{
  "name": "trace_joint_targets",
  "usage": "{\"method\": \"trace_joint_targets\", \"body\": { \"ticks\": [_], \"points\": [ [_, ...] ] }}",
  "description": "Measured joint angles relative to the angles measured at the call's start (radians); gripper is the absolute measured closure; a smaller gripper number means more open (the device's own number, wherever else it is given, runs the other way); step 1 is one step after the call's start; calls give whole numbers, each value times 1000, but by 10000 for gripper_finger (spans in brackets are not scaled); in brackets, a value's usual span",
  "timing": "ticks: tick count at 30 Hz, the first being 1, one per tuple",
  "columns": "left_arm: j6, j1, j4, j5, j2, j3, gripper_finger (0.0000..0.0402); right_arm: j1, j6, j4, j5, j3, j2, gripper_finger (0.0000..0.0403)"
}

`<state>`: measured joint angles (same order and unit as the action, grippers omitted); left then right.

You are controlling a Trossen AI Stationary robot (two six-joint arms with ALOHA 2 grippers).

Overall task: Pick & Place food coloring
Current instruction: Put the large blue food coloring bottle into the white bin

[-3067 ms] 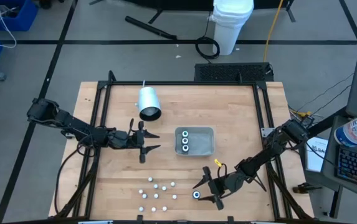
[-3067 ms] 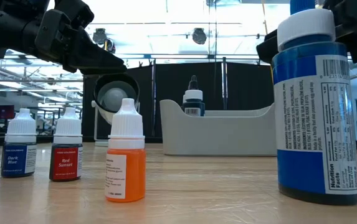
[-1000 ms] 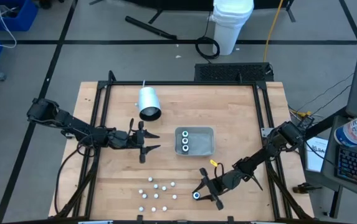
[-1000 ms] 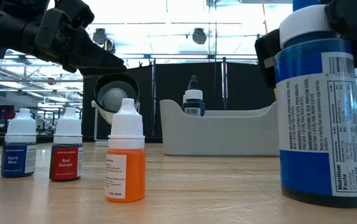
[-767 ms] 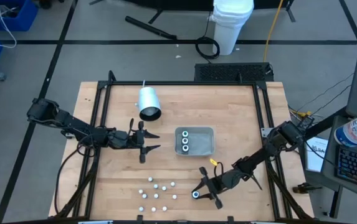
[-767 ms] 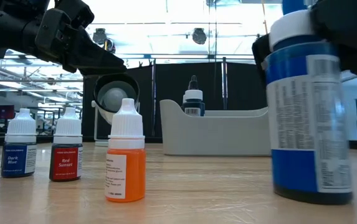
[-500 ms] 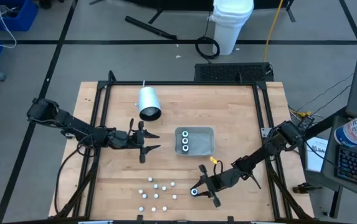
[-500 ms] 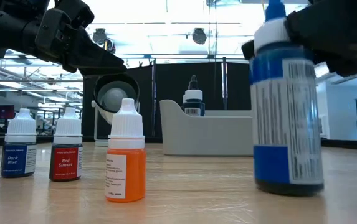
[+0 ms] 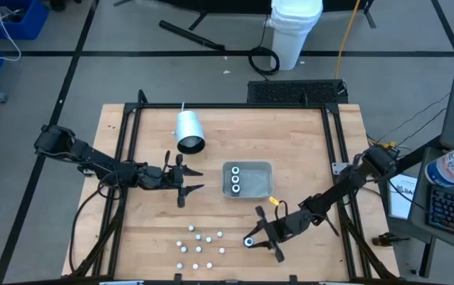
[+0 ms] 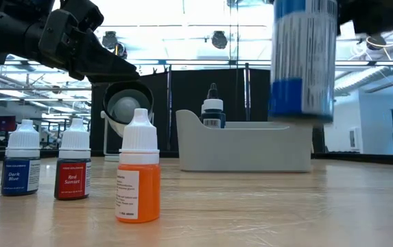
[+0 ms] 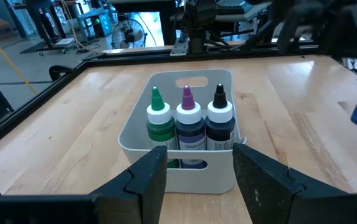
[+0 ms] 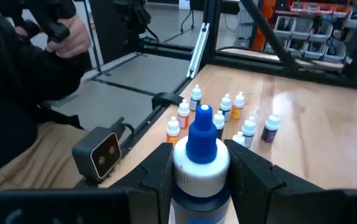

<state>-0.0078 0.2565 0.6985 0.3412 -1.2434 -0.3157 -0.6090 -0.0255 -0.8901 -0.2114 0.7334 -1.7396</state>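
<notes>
A: Status, left to right?

B: My left gripper (image 9: 185, 179) idles at table centre-left, fingers spread, nothing in them. At its 3 o'clock sits the grey rectangular plastic tray (image 9: 261, 169), with three pointed-tip bottles inside: green (image 11: 159, 120), purple (image 11: 189, 121) and black (image 11: 220, 121), all upright. The cluster of tiny white-capped dropper bottles (image 9: 199, 245) stands at table 6 o'clock. The white cylinder (image 9: 188, 131) lies on its side at 11 o'clock.

A: And the right?

B: My right gripper (image 9: 256, 233) is pinching the large blue food coloring bottle with the white collar and blue tip (image 12: 200, 163), fingers on either side just under the cap. Long axis vertical. The bottle's base is clear of the wood in the low view (image 10: 302, 60).

A: Key relation for the next move?

B: The tray lies at roughly 12 o'clock from my right gripper, near. My right arm holds the load, so the left stays put. I judge the free slot is in the tray's right half, to the right of the row of three.

A: Change versus before?

B: A second ago the blue bottle stood on the table. Now it is lifted, and I've shifted slightly toward the tray. Left arm unchanged.
</notes>
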Motion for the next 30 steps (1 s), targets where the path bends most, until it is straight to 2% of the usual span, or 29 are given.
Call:
{"method": "trace_joint_targets", "body": {
  "ticks": [3, 9, 13, 19, 30],
  "points": [
    [0, 0, 0, 0, 0, 0, 213, 0, 41, 84, 0, 19, 59, 293],
    [9, 0, 0, 0, 0, 0, 213, 14, 108, 396, -80, 123, 200, 293],
    [9, 0, 0, 0, 0, 0, 213, 32, 145, 545, -85, 174, 269, 293],
    [8, 0, -20, 0, 0, 0, 213, 87, 166, 666, -183, 182, 372, 293],
    [7, 0, -23, 0, 0, 0, 213, 233, 176, 733, -181, 182, 418, 293]
  ]
}}
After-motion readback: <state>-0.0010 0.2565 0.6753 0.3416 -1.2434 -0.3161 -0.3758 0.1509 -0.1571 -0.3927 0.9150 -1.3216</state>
